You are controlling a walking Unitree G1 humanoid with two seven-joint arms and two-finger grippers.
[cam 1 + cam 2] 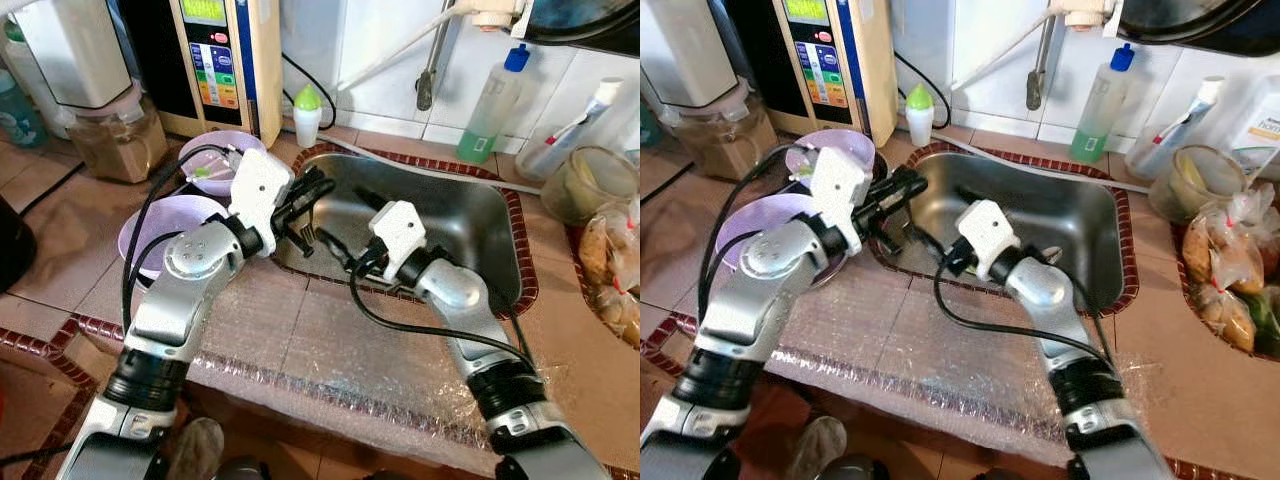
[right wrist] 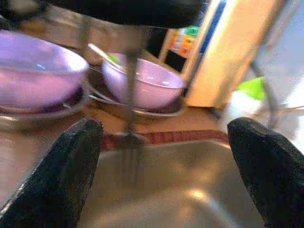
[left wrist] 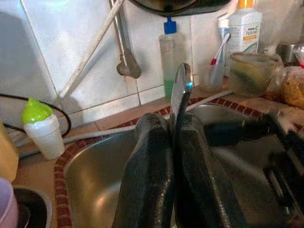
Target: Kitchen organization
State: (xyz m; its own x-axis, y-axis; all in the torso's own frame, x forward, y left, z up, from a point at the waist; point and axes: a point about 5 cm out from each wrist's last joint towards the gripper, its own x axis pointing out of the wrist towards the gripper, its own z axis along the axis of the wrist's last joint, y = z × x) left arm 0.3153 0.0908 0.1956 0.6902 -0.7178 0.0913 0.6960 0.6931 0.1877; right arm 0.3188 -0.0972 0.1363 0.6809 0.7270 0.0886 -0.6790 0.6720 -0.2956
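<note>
My left gripper (image 1: 312, 192) is shut on the handle of a metal fork (image 1: 301, 236) at the left rim of the steel sink (image 1: 470, 215). The fork hangs tines down over the sink's edge. In the left wrist view its handle (image 3: 179, 92) sticks up between the two closed fingers (image 3: 147, 161). My right gripper (image 1: 343, 256) is in the sink just right of the fork, pointing at it. It is open, with wide-spread fingers (image 2: 57, 171) and the fork (image 2: 129, 123) between and beyond them, untouched. Two purple bowls (image 1: 215, 160) (image 1: 160, 232) sit on metal plates left of the sink.
A water machine (image 1: 225, 60) and a small green-capped bottle (image 1: 307, 112) stand behind the bowls. The faucet (image 1: 430, 70), a green soap bottle (image 1: 490, 105), a jar (image 1: 585, 180) and bagged food (image 1: 610, 270) line the back and right. Bubble wrap (image 1: 330, 350) covers the front counter.
</note>
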